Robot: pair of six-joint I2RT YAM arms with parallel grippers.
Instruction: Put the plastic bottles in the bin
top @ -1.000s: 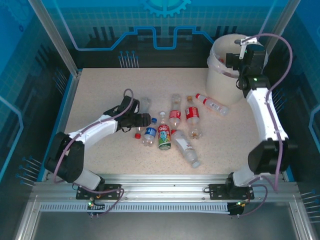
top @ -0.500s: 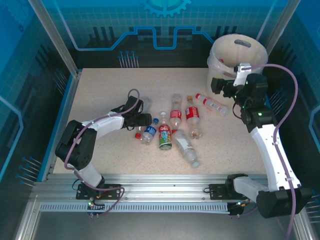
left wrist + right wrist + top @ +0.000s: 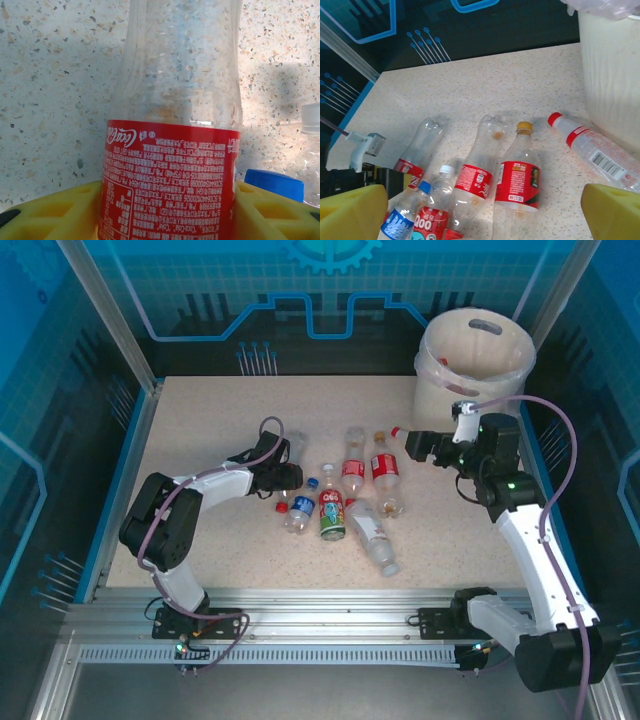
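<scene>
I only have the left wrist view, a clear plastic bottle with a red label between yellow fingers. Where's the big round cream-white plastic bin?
Observer: The big round cream-white plastic bin stands in the far right corner of the table, across from the left gripper shut on the clear plastic bottle with a red label.
Operator: Is the right gripper in my way?
Observer: Possibly: the right gripper hangs open near the bin, over a clear plastic bottle with a red cap lying on its side.
</scene>
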